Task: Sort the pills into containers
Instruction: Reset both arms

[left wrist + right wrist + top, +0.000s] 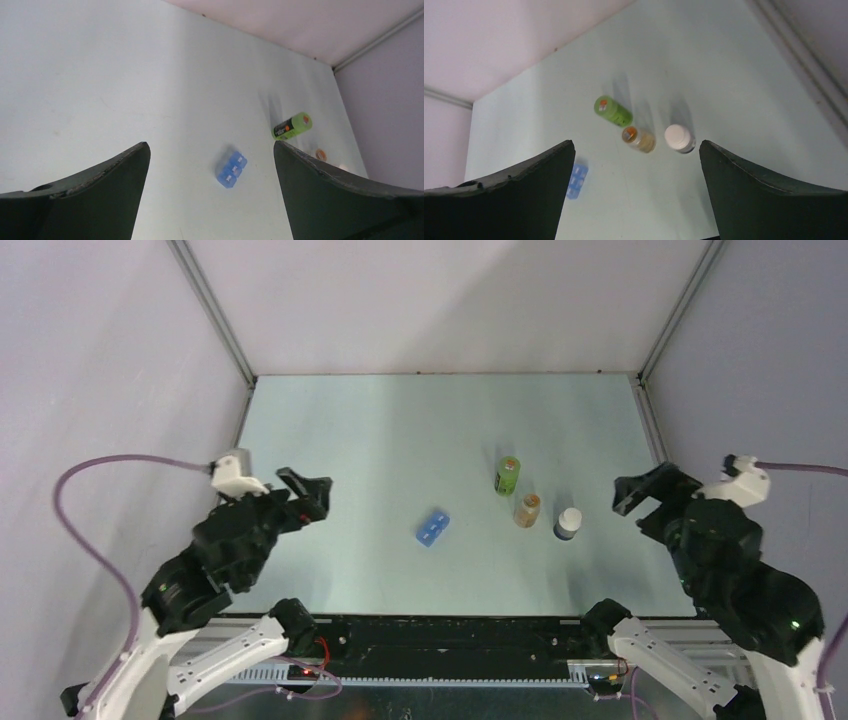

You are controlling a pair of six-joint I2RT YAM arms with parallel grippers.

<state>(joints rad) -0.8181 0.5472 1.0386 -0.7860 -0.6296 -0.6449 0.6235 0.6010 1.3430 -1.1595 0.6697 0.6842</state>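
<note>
Starting on the left, the left gripper (312, 496) hovers above the table (380, 420) near its left edge, its jaws spread wide with nothing between them, and its wrist camera looks across the surface toward the middle. Next along, near the centre, lies the blue pill box (432, 528), a small strip of compartments set at a slant; its lids look closed, though that's hard to call from this height. To its right comes a cluster of three bottles. The green bottle (508, 475) stands farthest back, upright with a green cap. Just in front of it and a touch right is the amber bottle (527, 510), upright too, orange at the top. Beside that, nearest the right arm, stands the white-capped bottle (568, 522) with a dark body. The three sit close together but apart from one another, and well clear of the pill box. Over at the right edge, the right gripper (640, 492) hangs above the table, jaws parted and empty, with all three bottles framed between its fingers in the wrist view.
</note>
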